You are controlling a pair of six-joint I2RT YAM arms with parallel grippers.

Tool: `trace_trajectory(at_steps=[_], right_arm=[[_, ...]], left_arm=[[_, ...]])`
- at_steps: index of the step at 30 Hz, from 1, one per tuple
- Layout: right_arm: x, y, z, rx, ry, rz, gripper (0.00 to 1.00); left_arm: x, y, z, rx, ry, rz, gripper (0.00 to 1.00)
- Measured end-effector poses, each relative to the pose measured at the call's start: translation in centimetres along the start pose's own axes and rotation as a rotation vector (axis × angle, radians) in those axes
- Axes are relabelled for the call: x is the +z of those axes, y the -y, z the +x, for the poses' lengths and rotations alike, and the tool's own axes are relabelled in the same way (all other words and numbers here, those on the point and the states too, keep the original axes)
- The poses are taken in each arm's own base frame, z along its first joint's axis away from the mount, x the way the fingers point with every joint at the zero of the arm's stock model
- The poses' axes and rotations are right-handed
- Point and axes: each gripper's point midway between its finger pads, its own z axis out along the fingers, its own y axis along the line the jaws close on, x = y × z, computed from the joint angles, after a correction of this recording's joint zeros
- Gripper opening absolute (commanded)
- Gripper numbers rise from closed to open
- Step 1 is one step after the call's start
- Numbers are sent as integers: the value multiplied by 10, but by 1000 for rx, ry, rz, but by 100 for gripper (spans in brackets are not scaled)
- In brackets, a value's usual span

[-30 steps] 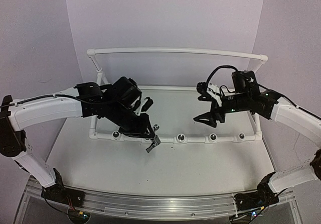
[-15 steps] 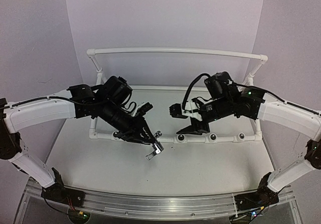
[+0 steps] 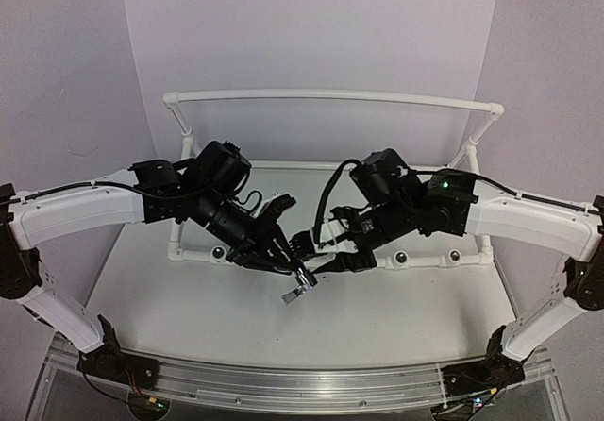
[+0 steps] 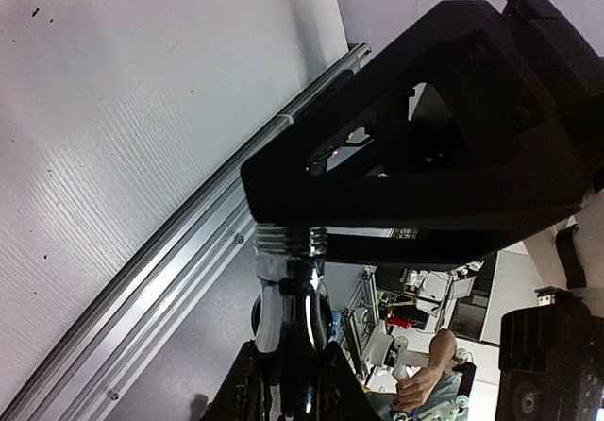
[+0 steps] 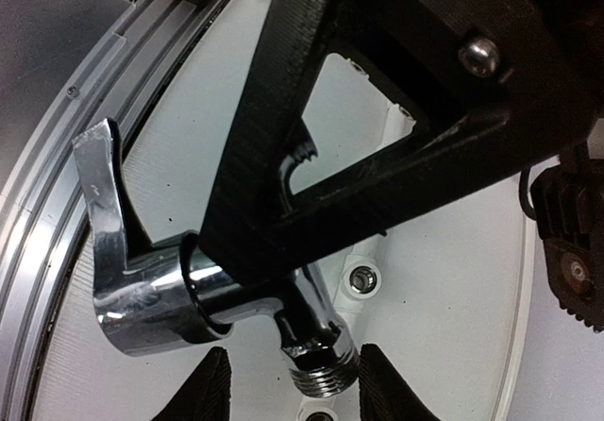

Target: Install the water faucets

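A chrome water faucet (image 3: 300,289) hangs in the air in front of the white pipe frame (image 3: 330,95), with my left gripper (image 3: 286,266) shut on its body. In the left wrist view the faucet (image 4: 288,317) rises from between the fingers of the left gripper (image 4: 288,397), threaded end up. My right gripper (image 3: 317,255) has come in from the right. In the right wrist view the tips of the right gripper (image 5: 297,388) stand either side of the faucet's threaded end (image 5: 323,372) with a gap on each side. The lever handle (image 5: 102,204) sticks out to the left.
The frame's front pipe carries round sockets (image 3: 218,252) (image 3: 401,257) (image 3: 454,255) facing me, one (image 5: 364,277) just behind the threaded end. An aluminium rail (image 3: 283,376) runs along the table's near edge.
My right arm has swung left to the held faucet and its jaws have narrowed around the threaded end. The left gripper carried the faucet slightly right and higher.
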Motion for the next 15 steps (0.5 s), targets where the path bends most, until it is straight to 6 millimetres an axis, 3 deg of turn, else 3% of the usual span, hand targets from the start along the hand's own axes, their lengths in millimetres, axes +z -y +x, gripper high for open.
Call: trace_trajectory(at_steps=[11, 15], right_arm=[[5, -1, -6, -46, -17, -1, 26], [9, -2, -10, -60, -19, -3, 12]], left_arm=[[3, 2, 2, -8, -25, 21, 0], [3, 5, 4, -13, -37, 37, 4]])
